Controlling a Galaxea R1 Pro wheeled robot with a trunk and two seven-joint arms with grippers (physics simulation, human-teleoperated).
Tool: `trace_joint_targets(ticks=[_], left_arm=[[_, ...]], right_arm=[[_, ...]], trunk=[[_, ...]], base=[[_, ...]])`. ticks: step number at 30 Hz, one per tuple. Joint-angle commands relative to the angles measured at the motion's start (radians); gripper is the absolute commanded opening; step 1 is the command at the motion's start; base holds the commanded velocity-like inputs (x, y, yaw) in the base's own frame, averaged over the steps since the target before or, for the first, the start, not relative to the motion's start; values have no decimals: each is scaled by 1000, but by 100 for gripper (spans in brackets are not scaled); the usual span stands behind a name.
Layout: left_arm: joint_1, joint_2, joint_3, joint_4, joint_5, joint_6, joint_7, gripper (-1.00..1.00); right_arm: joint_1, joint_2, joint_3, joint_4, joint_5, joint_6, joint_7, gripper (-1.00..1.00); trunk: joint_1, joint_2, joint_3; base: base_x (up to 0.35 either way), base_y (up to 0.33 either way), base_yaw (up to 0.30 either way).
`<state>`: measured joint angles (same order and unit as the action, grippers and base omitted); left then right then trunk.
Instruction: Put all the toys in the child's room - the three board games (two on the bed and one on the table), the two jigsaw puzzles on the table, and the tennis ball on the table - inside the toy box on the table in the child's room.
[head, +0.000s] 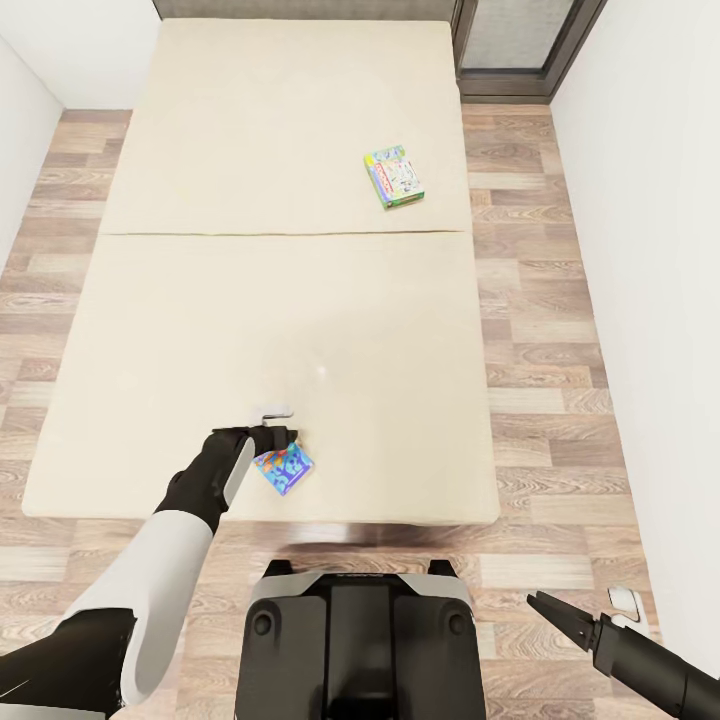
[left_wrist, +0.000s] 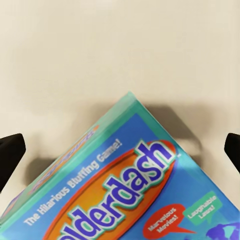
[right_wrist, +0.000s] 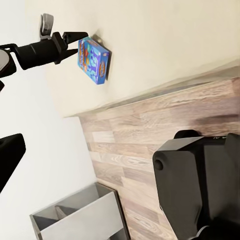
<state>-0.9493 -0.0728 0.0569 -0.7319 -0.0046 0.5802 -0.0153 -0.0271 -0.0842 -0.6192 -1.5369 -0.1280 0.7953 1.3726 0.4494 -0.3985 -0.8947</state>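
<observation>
The robot faces the bed (head: 250, 180), a cream mattress in 2 panels on a wood-plank floor (head: 560, 400). The left gripper (head: 268, 432) is over the near panel, close to the bed's front edge, and its fingers pinch a blue Balderdash board game (head: 284, 469) by its upper end. In the right wrist view the box (right_wrist: 93, 59) hangs tilted from the gripper (right_wrist: 76, 44), its lower end at or just above the mattress; contact cannot be told. The left wrist view looks down the blue lid (left_wrist: 130, 195), teal-edged, with an orange oval and white lettering, the 2 dark fingertips (left_wrist: 10, 152) at either side. A 2nd board game (head: 393, 178), green-edged with a white lid, lies flat on the far panel, well apart from the first. The right gripper (head: 552, 610) hangs low over the floor beside the robot's base (head: 355, 640), its fingers spread and empty. A grey box-like unit (right_wrist: 80, 220) stands against the white wall.
</observation>
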Motion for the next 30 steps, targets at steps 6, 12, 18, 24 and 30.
trace_joint_targets(ticks=[6, 12, 18, 24, 30], left_arm=[[0, -1, 4, -1, -1, 5, -2, 100], [0, -1, 3, -1, -1, 4, -2, 100], [0, -1, 3, -1, -3, 4, -2, 100], [0, -1, 3, -1, -3, 5, -2, 100], [0, -1, 3, -1, -4, 4, -2, 100]], right_arm=[[0, 0, -1, 0, -2, 8, 2, 100], [-1, 0, -1, 0, -2, 8, 2, 100], [-1, 0, -1, 0, -2, 8, 2, 100], [-1, 0, -1, 0, -2, 8, 1, 100], [-1, 0, -1, 0, -2, 8, 0, 100]], trunk=[[1, -2, -1], [1, -2, -1], [1, -2, -1], [1, -2, -1], [1, -2, -1]], base=[[0, 0, 0], [0, 0, 0], [-54, 0, 0], [-160, 0, 0], [-33, 0, 0]])
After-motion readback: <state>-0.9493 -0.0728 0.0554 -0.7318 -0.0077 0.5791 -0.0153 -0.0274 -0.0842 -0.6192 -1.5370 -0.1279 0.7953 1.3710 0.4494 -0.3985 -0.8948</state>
